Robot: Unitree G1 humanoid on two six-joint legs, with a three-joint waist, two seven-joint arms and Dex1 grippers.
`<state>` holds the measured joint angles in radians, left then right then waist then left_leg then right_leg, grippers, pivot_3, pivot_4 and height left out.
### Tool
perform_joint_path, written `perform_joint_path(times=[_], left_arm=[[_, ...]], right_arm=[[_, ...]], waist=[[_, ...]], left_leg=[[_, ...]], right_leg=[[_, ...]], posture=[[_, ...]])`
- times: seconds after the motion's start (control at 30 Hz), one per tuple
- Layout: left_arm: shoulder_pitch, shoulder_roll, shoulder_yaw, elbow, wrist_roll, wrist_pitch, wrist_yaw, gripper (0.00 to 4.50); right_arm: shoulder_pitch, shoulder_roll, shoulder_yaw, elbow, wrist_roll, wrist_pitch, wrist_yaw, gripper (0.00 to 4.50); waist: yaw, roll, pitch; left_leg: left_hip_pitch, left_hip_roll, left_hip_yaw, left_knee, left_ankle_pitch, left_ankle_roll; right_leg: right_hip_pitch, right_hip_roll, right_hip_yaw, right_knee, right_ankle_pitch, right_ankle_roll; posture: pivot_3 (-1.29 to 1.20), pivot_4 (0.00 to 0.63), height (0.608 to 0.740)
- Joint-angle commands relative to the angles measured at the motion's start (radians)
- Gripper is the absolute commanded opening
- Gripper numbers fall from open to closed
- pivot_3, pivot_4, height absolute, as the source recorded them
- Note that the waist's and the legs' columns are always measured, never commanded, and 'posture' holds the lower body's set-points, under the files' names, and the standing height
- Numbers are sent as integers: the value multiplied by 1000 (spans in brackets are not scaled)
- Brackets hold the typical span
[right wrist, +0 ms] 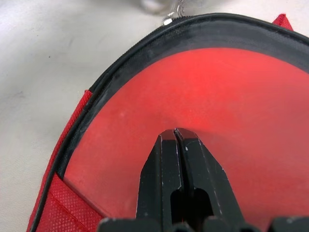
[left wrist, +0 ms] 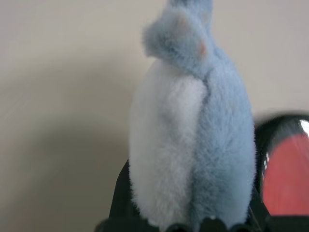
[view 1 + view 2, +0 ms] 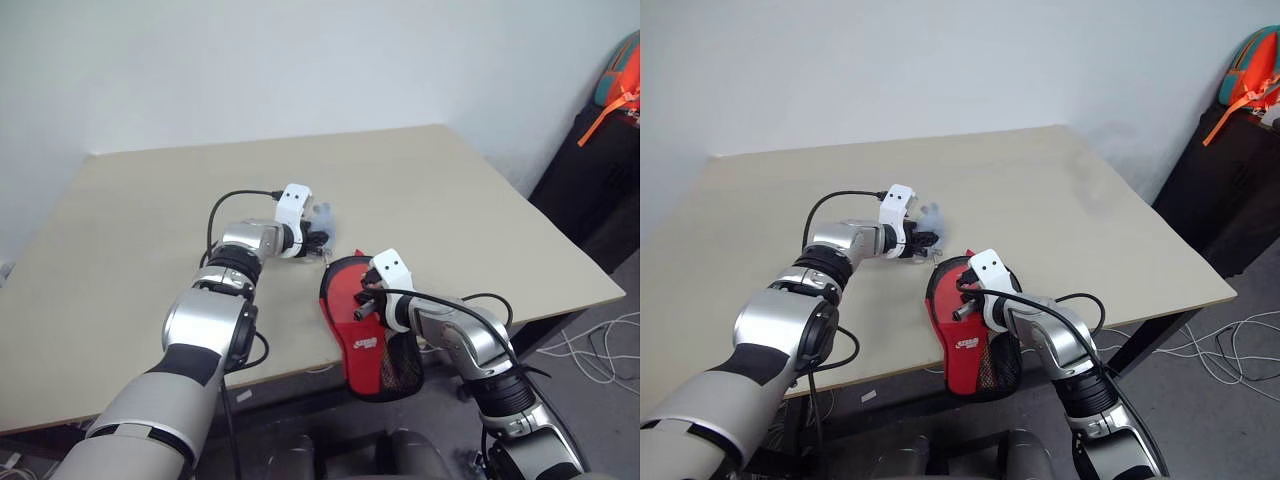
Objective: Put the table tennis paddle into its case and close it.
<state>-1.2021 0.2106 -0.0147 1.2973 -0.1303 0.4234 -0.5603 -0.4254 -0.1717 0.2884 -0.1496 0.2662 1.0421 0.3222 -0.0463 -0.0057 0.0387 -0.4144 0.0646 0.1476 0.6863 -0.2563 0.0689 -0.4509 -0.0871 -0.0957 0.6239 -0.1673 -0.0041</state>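
step: zip closing | left gripper [image 3: 318, 238] clamped on fluffy zipper charm [image 2: 193, 130]; right gripper [image 1: 175, 136] shut, pressed on table tennis paddle [image 1: 203, 111] in case [image 3: 365, 345] at table's [image 3: 120, 240] near edge | advice: charm to be drawn steadily along rim

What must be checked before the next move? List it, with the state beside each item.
1. Table tennis paddle inside the case: ok, its red face lies within the black rim.
2. Case zipped: not ok, the rim stands open.
3. Left gripper shut on the fluffy blue and white charm: ok.
4. Charm joined to the zip pull: cannot tell.
5. Right gripper out of the way of the closing: not ok, it is shut, empty, over the paddle's face.
6. Case fully on the table: not ok, its mesh end overhangs the near edge.
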Motion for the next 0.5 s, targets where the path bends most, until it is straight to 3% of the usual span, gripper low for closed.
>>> perform_joint_path(times=[0.03, 0.27, 0.5], left_arm=[[-113, -30, 41, -19, 11, -96, 67, 644], [-125, -120, 29, 24, 80, -155, 150, 644], [-105, -151, -31, 36, 199, -184, 159, 644]], right_arm=[[26, 2, 23, 0, -5, 29, 3, 0], [41, -4, 26, -27, -6, 44, 5, 0], [55, -10, 14, -50, -2, 68, 2, 0]], waist=[[1, 0, 0], [0, 0, 0], [0, -1, 0]], left_leg=[[0, 0, 0, 0, 0, 0], [0, 0, 0, 0, 0, 0], [0, 0, 0, 0, -1, 1]], right_leg=[[0, 0, 0, 0, 0, 0], [0, 0, 0, 0, 0, 0], [0, 0, 0, 0, 0, 0]], posture=[[0, 0, 724], [0, 0, 724], [0, 0, 724]])
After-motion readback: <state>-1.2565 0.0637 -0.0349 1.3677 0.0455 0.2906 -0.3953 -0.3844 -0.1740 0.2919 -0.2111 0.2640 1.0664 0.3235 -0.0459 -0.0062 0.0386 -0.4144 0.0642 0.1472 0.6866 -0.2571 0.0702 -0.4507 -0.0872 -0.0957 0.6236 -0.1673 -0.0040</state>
